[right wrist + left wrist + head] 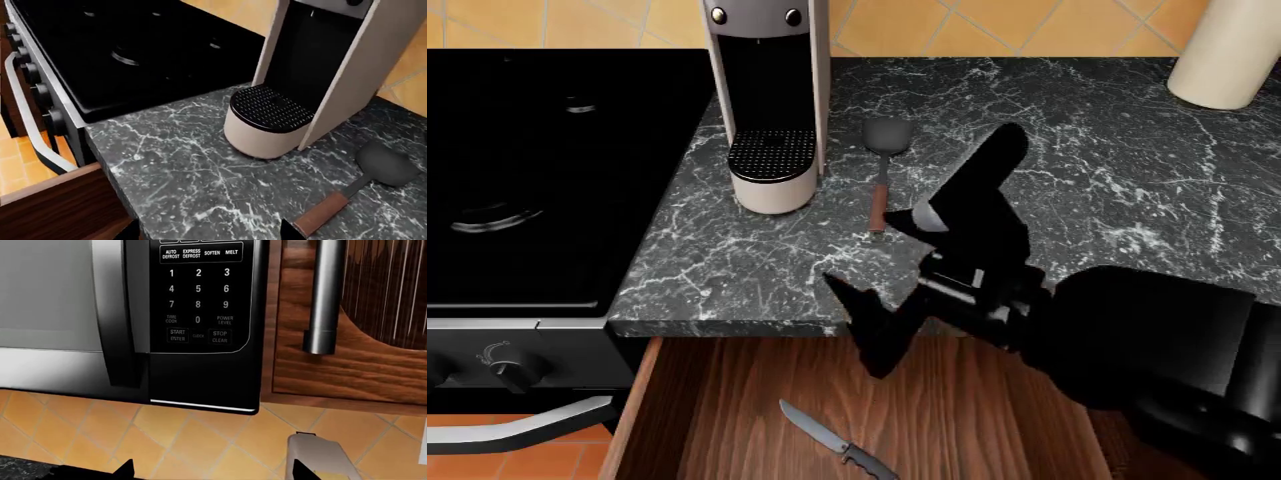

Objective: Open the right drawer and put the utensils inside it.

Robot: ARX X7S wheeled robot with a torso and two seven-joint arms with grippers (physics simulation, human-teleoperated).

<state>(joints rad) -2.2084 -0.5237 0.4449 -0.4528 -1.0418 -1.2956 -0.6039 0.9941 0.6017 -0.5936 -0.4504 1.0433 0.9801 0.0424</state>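
The right drawer [988,420] stands pulled open below the counter edge, and its wooden side [53,205] shows in the right wrist view. The knife [834,446], silver blade and dark grey handle, lies flat on the drawer floor. The spatula [881,175] lies on the dark marble counter beside the coffee machine, wooden handle toward me; its head [387,165] also shows in the right wrist view. My right gripper [857,325] [209,232] hangs open and empty over the counter's front edge, short of the spatula. My left gripper [213,475] is open, empty and raised high, facing a microwave.
A pale coffee machine [767,100] [300,100] stands on the counter [1068,190] left of the spatula. A black stove [547,170] with knobs and a front bar fills the left. A white roll [1228,50] stands back right. The microwave [133,315] and a wall cabinet [353,355] face the left wrist.
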